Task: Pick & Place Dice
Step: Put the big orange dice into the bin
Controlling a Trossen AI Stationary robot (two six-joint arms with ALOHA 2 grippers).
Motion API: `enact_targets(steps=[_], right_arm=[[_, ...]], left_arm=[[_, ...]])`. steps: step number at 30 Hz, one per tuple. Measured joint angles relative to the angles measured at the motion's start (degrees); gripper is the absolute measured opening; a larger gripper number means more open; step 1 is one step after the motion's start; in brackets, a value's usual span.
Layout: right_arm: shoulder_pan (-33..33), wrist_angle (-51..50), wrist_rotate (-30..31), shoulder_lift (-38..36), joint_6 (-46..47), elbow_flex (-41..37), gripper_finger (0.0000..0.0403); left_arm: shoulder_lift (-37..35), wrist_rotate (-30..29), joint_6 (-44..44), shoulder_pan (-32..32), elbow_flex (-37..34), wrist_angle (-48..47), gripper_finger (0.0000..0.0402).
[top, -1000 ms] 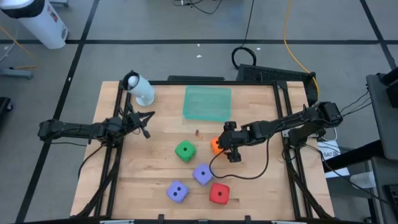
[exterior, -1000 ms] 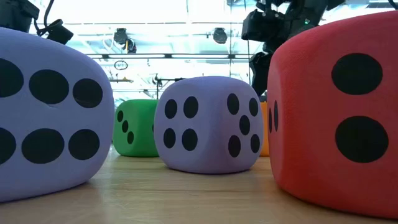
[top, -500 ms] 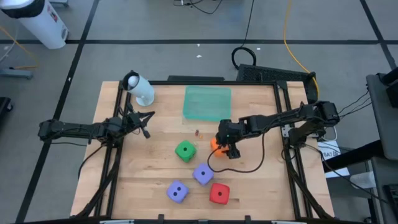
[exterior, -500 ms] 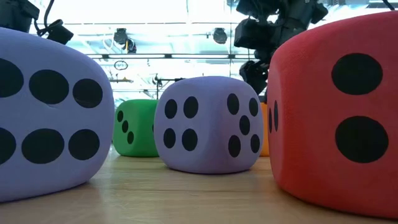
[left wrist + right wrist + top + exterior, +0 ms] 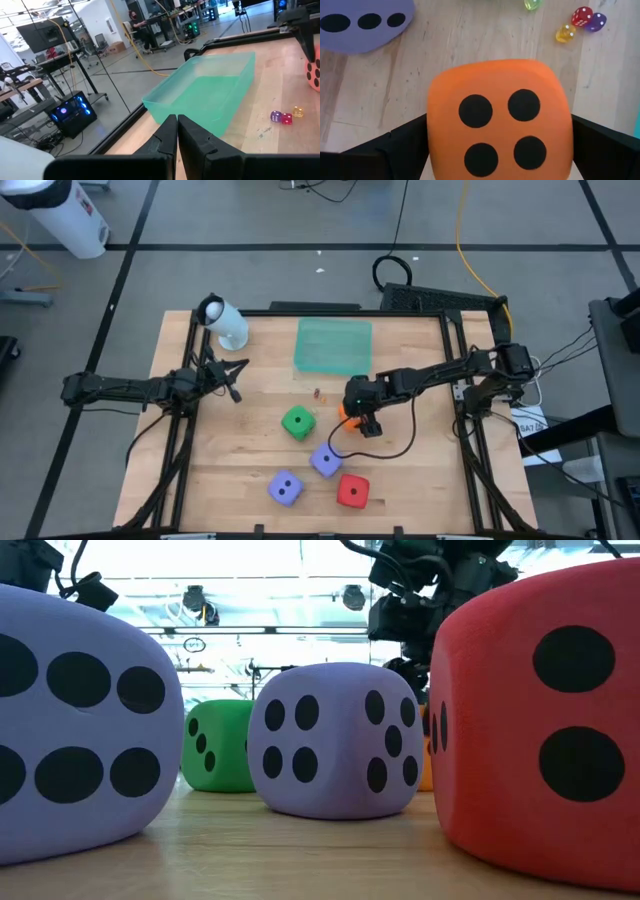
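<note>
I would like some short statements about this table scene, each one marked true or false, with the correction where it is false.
1. The right hand is open, with the orange die between its fingers. True.
2. The green tray already holds a die. False: it holds none; all five big dice sit on the table.
3. The left hand is shut and touches no die. True.
4. The red die lies nearest the tray. False: it lies far from the tray, beside a purple die.
5. The orange die shows four pips on its upper face. True.
6. The green die is stacked on the other purple die. False: it rests apart, on the wood.
</note>
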Motion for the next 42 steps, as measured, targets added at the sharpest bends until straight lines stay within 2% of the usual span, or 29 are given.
enact_targets(steps=[13, 17, 35, 42], right_arm=[[0.13, -0.09, 0.00, 0.92, 0.27, -0.07, 0.0394], [0.15, 0.82, 0.12, 0.98, 2.83, -0.11, 0.0393], [0.04, 1.66, 0.00, -1.23, 5.77, -0.37, 0.0393], [-0.85, -2.48, 1.99, -5.43, 4.66, 3.93, 0.0393]], left_arm=[[0.01, 0.00, 0.02, 0.00, 0.00, 0.00, 0.0026], [0.00, 0.01, -0.04, 0.00, 0.00, 0.02, 0.0026], [0.01, 0.01, -1.09, 0.00, 0.00, 0.02, 0.0026], [-0.01, -0.02, -0.87, 0.00, 0.00, -0.09, 0.0026]])
